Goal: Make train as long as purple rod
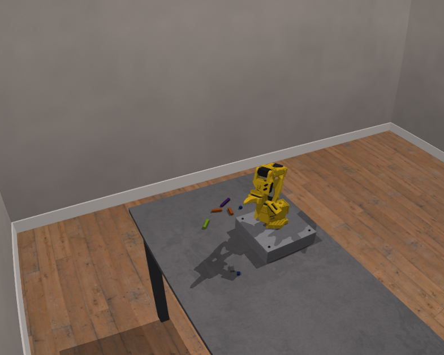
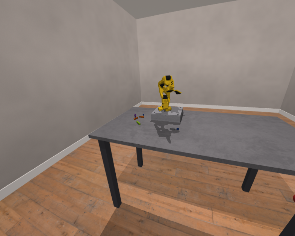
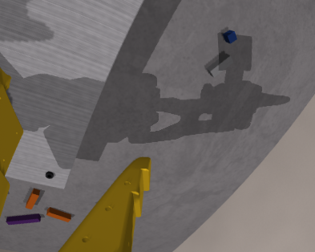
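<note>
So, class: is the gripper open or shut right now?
Shut. The gripper hangs above the table with its jaws closed and nothing between them.

— Which rods lie on the table?

— A purple rod [image 1: 224, 202] lies flat, angled. Near it are two orange rods [image 1: 216, 210] [image 1: 230, 211], apart from each other, and a blue cube [image 1: 240, 207].

— Anything further off?

— A lime rod [image 1: 205, 224] lies alone. Well apart, in shadow, a grey rod [image 1: 231, 269] lies just beside a second blue cube [image 1: 238, 273].
</note>
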`<move>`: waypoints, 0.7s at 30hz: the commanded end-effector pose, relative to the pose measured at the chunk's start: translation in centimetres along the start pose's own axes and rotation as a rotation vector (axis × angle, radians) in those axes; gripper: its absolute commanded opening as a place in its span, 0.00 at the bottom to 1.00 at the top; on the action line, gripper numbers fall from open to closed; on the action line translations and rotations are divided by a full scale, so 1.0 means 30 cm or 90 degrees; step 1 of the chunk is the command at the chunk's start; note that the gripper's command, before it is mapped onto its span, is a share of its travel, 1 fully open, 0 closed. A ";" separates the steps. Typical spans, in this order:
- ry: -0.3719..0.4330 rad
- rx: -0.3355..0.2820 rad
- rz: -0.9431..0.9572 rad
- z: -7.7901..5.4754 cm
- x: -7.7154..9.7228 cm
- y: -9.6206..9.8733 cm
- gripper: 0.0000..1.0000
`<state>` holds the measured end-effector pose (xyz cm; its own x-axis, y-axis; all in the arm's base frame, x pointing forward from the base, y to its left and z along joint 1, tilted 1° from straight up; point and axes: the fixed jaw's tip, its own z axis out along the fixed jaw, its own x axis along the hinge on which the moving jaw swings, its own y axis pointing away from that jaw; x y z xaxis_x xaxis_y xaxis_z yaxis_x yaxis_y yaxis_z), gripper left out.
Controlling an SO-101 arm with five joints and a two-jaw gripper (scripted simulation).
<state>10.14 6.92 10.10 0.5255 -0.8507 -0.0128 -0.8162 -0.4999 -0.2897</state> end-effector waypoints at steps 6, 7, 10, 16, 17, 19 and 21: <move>0.003 -0.009 0.018 0.004 0.007 0.011 1.00; 0.005 -0.009 0.025 0.004 0.012 0.011 1.00; 0.014 -0.009 0.055 0.004 0.032 0.011 1.00; 0.032 -0.008 0.117 0.002 0.072 0.014 1.00; 0.038 -0.008 0.136 0.002 0.084 0.016 1.00; 0.050 -0.007 0.176 0.000 0.110 0.021 1.00; 0.063 -0.006 0.220 -0.003 0.138 0.028 1.00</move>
<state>11.45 4.26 10.10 0.2936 -0.9558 -0.0162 -0.9164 -0.2766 -0.2894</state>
